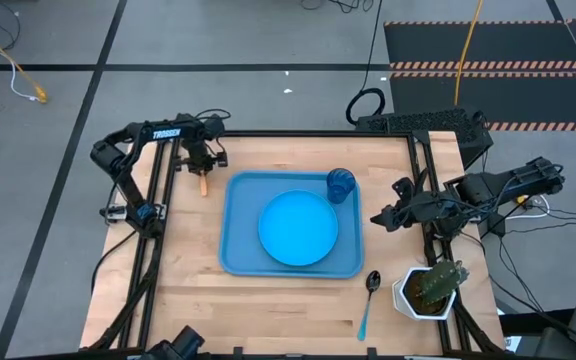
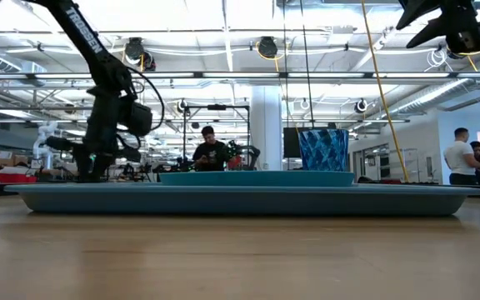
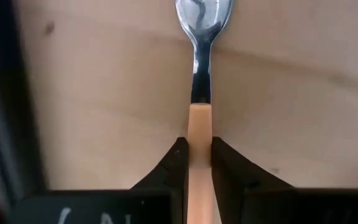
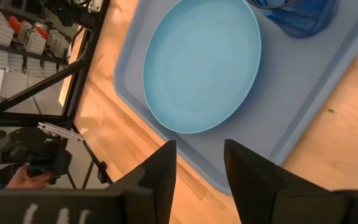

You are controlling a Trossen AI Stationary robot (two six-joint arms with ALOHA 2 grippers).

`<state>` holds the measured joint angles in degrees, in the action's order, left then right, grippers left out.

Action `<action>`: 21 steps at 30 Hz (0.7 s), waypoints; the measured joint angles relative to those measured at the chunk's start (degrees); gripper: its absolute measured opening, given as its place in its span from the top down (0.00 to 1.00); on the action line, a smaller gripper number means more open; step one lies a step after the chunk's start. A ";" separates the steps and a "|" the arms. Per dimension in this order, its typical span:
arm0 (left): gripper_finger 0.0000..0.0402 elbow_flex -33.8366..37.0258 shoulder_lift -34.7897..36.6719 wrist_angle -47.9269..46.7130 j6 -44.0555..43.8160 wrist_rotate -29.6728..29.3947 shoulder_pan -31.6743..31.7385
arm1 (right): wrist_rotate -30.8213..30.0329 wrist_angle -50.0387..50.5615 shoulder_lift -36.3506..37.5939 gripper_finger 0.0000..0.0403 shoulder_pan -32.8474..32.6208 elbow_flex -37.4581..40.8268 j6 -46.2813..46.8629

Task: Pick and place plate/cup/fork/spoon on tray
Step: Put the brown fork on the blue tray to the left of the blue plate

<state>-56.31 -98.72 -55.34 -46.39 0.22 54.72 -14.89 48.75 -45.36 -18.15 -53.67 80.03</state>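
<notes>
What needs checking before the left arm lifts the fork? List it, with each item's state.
1. Left gripper closed on the fork handle: ok, fingers press both sides of the orange handle.
2. Grip centred on the handle: ok in the left wrist view.
3. Free room on the tray for the fork: ok, bare strip beside the plate.
4. Cup upright on the tray: ok, at the corner.
5. Right gripper clear of the path: ok, raised at the tray's right edge, open and empty.
6. Spoon still to place: not ok, lies on the table off the tray.
</notes>
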 joint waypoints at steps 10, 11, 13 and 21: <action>0.89 -0.26 11.33 -3.72 -5.61 3.11 -6.96 | -0.18 2.89 0.00 0.68 0.02 0.00 -2.66; 0.89 -0.26 12.46 -4.38 -6.85 2.94 -8.37 | -0.16 3.21 0.00 0.68 0.02 0.00 -3.10; 0.89 -0.26 14.70 -5.60 -9.47 3.22 -11.98 | -0.13 3.84 0.00 0.68 0.02 0.00 -4.44; 0.89 -0.39 17.91 -4.35 -24.71 4.39 -29.51 | 0.01 6.99 0.47 0.68 0.02 0.00 -8.86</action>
<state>-56.70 -80.82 -59.69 -71.11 4.61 25.21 -14.89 55.75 -44.90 -18.13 -53.67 71.16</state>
